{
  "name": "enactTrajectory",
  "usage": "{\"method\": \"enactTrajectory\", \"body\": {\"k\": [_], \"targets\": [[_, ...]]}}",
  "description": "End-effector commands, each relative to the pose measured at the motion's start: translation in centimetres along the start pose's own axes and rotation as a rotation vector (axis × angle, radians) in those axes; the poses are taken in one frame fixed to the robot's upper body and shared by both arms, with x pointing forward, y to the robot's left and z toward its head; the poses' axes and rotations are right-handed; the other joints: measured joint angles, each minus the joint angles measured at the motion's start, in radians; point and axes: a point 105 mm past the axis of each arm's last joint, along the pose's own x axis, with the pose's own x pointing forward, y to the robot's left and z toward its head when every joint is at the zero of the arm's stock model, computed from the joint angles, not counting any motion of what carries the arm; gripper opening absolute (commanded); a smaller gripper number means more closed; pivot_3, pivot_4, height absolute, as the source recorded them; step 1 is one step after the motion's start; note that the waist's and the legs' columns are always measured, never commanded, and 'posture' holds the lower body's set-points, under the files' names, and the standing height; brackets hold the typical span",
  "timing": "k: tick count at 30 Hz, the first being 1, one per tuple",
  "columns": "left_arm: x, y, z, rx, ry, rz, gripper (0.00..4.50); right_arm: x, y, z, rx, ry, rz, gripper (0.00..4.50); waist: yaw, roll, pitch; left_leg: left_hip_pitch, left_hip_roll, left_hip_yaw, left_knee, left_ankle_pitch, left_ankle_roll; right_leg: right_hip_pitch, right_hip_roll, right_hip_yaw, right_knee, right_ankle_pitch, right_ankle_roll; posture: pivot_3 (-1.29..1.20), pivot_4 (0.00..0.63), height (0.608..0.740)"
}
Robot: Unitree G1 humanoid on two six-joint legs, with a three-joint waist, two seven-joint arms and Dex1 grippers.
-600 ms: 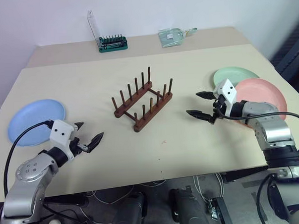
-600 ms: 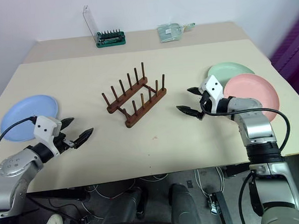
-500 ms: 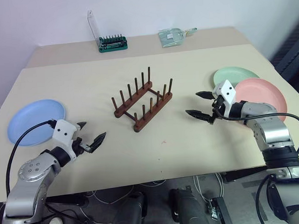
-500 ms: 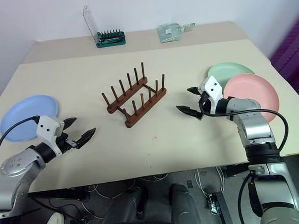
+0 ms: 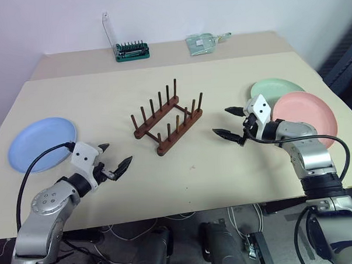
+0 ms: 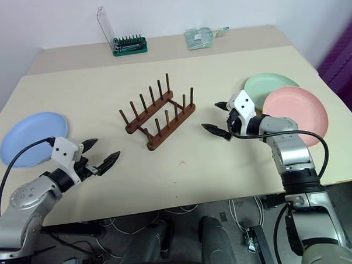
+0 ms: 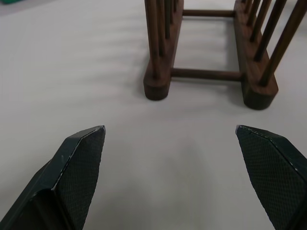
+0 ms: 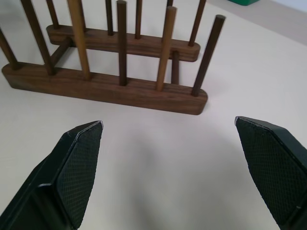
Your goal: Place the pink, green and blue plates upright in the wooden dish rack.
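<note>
The dark wooden dish rack (image 5: pixel 168 124) stands empty in the middle of the table, also close up in the wrist views (image 7: pixel 211 72) (image 8: pixel 110 86). The blue plate (image 5: pixel 41 144) lies flat at the left edge. At the right, the pink plate (image 5: pixel 307 117) overlaps the green plate (image 5: pixel 273 88). My left gripper (image 5: pixel 114 160) is open, empty, low at the front left, pointing toward the rack. On the other side my right gripper (image 5: pixel 229 122) is open and empty, between the rack and the two plates, pointing at the rack.
A green screwdriver-bit holder (image 5: pixel 132 51) with a clear lid and a clear packet (image 5: pixel 203 42) sit on the far table strip. A seam (image 5: pixel 161 68) runs between that strip and the main table. Black cables trail from both wrists.
Both grippers have crept toward the rack: the left one to the right, the right one to the left. Both stay open. The plates and rack have not moved.
</note>
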Motion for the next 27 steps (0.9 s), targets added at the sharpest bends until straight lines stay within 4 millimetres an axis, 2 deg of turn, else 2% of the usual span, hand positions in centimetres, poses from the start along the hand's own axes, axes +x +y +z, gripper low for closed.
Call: {"method": "enactTrajectory", "body": {"k": [1, 3, 6, 10, 14, 19, 22, 27], "targets": [[-0.4, 0.3, 1.2, 0.039, -0.029, 0.010, 4.47, 0.5, 0.5, 0.9, 0.008, -0.045, 0.015, 4.50, 0.000, 0.000, 0.000, 0.000, 0.000, 0.000, 0.000, 0.000, 0.000, 0.000, 0.000, 0.000, 0.000, 0.000, 0.000, 0.00, 0.150, 0.740], [-0.6, 0.3, 0.7, 0.030, -0.019, 0.020, 4.47, 0.9, 0.9, 0.1, 0.042, -0.029, 0.018, 4.50, 0.000, 0.000, 0.000, 0.000, 0.000, 0.000, 0.000, 0.000, 0.000, 0.000, 0.000, 0.000, 0.000, 0.000, 0.000, 0.00, 0.150, 0.740], [-0.2, -0.4, 1.4, -0.002, -0.050, 0.001, 4.47, 1.5, 0.9, 0.9, 0.047, -0.055, 0.014, 4.50, 0.000, 0.000, 0.000, 0.000, 0.000, 0.000, 0.000, 0.000, 0.000, 0.000, 0.000, 0.000, 0.000, 0.000, 0.000, 0.00, 0.150, 0.740], [0.6, -1.2, 0.9, 0.027, -0.018, -0.032, 4.47, 1.5, 1.2, 0.5, 0.004, -0.046, 0.007, 4.50, 0.004, 0.000, 0.000, 0.000, 0.000, 0.000, 0.000, 0.000, 0.000, 0.000, 0.000, 0.000, 0.000, 0.000, 0.000, 0.00, 0.150, 0.740], [1.3, -1.1, 1.7, 0.024, -0.045, -0.031, 4.47, 1.9, 1.3, 0.3, 0.013, -0.051, 0.003, 4.50, 0.003, 0.000, 0.000, 0.000, 0.000, 0.000, 0.000, 0.000, 0.000, 0.000, 0.000, 0.000, 0.000, 0.000, 0.000, 0.00, 0.150, 0.740], [2.5, -2.4, 1.3, 0.015, -0.018, -0.117, 4.47, 2.2, 1.3, 0.5, 0.003, -0.063, -0.002, 4.50, 0.000, 0.000, 0.000, 0.000, 0.000, 0.000, 0.000, 0.000, 0.000, 0.000, 0.000, 0.000, 0.000, 0.000, 0.000, 0.00, 0.150, 0.740], [4.7, -5.0, 0.5, 0.087, 0.015, -0.204, 4.47, 2.1, 1.3, 0.6, -0.003, -0.069, -0.014, 4.50, 0.006, 0.000, 0.000, 0.000, 0.000, 0.000, 0.000, 0.000, 0.000, 0.000, 0.000, 0.000, 0.000, 0.000, 0.001, 0.00, 0.150, 0.740], [7.1, -7.1, -0.8, 0.055, 0.041, -0.228, 4.47, 1.5, 1.3, 0.6, -0.009, -0.072, -0.045, 4.50, 0.013, 0.000, 0.000, 0.000, 0.000, 0.000, 0.000, 0.000, 0.000, 0.000, 0.000, 0.000, 0.000, 0.000, 0.001, 0.00, 0.150, 0.740]]}}
